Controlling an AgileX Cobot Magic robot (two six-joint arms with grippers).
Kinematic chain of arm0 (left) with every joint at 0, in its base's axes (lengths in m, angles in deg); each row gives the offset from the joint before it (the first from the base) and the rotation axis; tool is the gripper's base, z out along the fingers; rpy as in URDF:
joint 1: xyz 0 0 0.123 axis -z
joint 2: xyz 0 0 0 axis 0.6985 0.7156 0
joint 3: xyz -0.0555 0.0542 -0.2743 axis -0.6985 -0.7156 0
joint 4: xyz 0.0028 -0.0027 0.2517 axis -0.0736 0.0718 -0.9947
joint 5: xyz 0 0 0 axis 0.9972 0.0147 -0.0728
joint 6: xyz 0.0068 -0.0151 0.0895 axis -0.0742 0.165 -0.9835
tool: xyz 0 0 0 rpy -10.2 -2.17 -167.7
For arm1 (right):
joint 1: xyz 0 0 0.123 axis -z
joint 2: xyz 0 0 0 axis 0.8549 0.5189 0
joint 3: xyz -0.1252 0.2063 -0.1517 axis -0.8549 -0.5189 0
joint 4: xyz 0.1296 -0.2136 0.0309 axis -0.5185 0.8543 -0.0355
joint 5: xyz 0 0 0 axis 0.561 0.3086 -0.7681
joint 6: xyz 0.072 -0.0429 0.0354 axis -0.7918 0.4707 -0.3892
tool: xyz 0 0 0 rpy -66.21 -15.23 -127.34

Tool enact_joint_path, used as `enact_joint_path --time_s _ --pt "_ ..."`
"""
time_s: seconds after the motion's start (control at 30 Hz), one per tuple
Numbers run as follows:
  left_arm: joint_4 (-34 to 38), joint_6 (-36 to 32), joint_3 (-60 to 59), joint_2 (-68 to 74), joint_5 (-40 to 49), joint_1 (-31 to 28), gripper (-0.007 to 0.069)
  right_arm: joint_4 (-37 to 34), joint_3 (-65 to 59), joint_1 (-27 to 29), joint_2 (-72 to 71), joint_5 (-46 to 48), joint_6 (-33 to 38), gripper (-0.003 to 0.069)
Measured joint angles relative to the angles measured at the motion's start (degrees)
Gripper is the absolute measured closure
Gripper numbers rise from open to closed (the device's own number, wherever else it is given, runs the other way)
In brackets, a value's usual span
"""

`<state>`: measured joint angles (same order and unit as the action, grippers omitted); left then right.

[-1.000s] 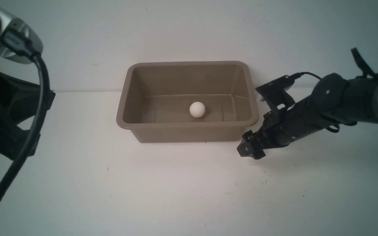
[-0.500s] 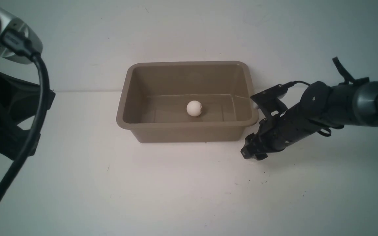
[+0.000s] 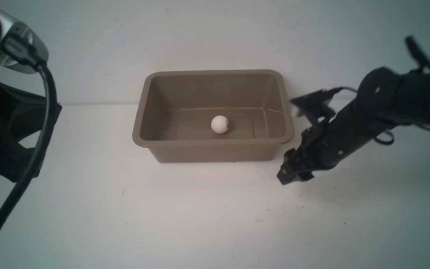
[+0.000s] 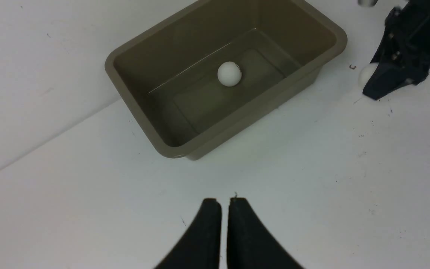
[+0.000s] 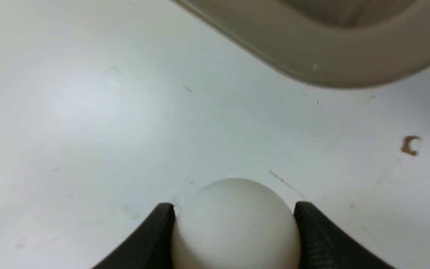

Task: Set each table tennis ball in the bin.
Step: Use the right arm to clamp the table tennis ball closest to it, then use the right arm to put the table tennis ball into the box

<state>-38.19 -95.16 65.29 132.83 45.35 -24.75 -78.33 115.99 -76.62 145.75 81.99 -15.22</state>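
At the left edge of the front view, the left arm (image 3: 9, 123) hangs well apart from the bin. Its wrist camera shows the left gripper (image 4: 225, 203) in the lower middle of that frame, jaws pressed together on nothing above the white table (image 3: 200, 216). I judge it is parked there because no ball lies on its side, and because it leaves room for the other arm.

In the middle of the front view sits the bin (image 3: 215, 153), long side toward the camera. One ball (image 3: 220, 124) already rests on its floor, near the centre, so half the task looks done.

At the right, just beside the bin's near right corner, the right gripper (image 3: 291, 175) points down at the table. Its wrist view shows the second ball (image 5: 235, 224) at the bottom centre, with a black finger tight against each side: the jaws are closed around it. They grip at the widest part, likely so the smooth round shell cannot squirt out. Whether the ball has left the table I cannot tell. The bin's rim curves across the upper right of that frame, so the carry over the wall should be short.
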Motion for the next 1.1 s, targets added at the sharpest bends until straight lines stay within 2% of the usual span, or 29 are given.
enact_joint_path --time_s 0.13,0.27,0.63,0.87,1.1 --pt "-0.4 0.0 0.0 0.0 0.0 0.0 0.0615 1.7 0.2 0.0 -10.0 0.1 -2.2 0.0297" --pt "-0.5 0.0 0.0 0.0 0.0 0.0 0.0615 1.7 2.7 0.0 -12.9 -3.0 -2.6 0.0297" --pt "-0.7 0.0 0.0 0.0 0.2 0.0 0.0615 2.6 22.5 -0.5 8.8 -3.2 -4.3 0.0297" --pt "-0.8 0.0 0.0 0.0 0.2 0.0 0.0615 6.2 39.2 -2.0 21.5 3.5 -8.1 0.0297" --pt "-0.8 0.0 0.0 0.0 0.2 0.0 0.0615 6.6 43.1 -2.5 24.5 6.5 -7.4 0.0297"
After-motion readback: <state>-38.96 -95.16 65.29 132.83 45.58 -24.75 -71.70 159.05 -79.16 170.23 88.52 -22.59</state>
